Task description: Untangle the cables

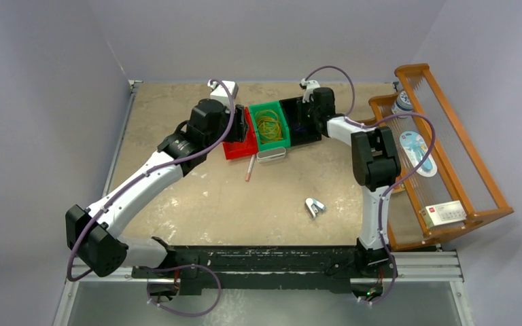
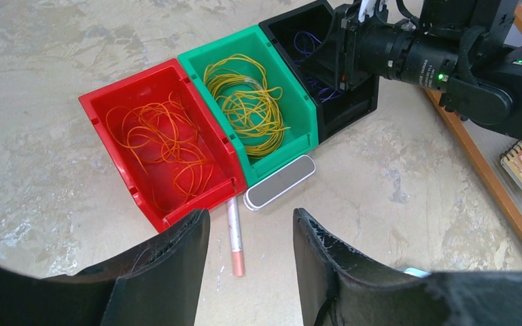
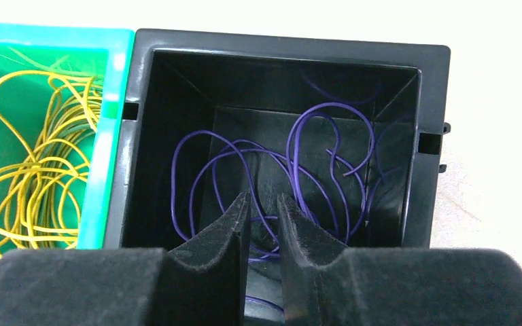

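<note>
The right gripper reaches into the black bin, its fingers narrow with a slim gap, and purple cables lie between and below them. The left gripper hovers empty, fingers wide, near the red bin of orange cables. Yellow cables fill the green bin between the other two.

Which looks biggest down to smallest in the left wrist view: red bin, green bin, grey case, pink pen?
1. red bin and green bin: about alike; the red one sits nearer the camera, so unranked.
2. grey case
3. pink pen, thinner than the case
</note>
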### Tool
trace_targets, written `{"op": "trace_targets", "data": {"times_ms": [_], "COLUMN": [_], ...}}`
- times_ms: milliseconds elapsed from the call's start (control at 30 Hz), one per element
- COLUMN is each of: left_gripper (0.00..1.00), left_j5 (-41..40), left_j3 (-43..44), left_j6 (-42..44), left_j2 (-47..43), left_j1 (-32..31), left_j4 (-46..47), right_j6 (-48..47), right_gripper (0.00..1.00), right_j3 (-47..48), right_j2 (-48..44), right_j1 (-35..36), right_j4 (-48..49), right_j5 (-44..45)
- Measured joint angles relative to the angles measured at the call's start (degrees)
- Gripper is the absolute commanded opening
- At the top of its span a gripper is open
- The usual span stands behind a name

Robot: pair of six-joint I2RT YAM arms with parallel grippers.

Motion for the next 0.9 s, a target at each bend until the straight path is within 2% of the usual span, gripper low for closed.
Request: {"op": "trace_targets", "data": {"times_ms": [133, 333, 433, 600, 900], "left_gripper": [0.48, 0.49, 0.52, 0.58, 0.64], "left_j5": [-0.02, -0.2, -0.68, -2.32, -11.1], "left_j3": [-0.13, -1.09, -1.73, -2.84, -7.1], "left_j6": [-0.02, -0.33, -0.96, -1.68, -3.52], "left_j2": [0.02, 0.04, 0.11, 0.11, -1.53], "left_j1": [0.02, 0.02, 0.04, 0.31, 0.52], "left_j4": [0.02, 0.46, 0.9, 1.79, 3.82], "right_j6": [0.13, 0.09, -0.13, -0.26, -0.17], "right_gripper": [0.26, 0.43, 0.5, 0.58, 0.66], "right_j3": [0.17, 0.0, -1.64, -7.34, -26.99], "right_j2": [0.11, -0.42, -3.43, -13.97, -42.73], "right_j1": [0.0, 0.0, 0.02, 0.0, 0.02], "right_j4": [-0.2, 0.24, 0.63, 4.46, 14.25], "right_j5": [0.04, 0.04, 0.02, 0.11, 0.46]}}
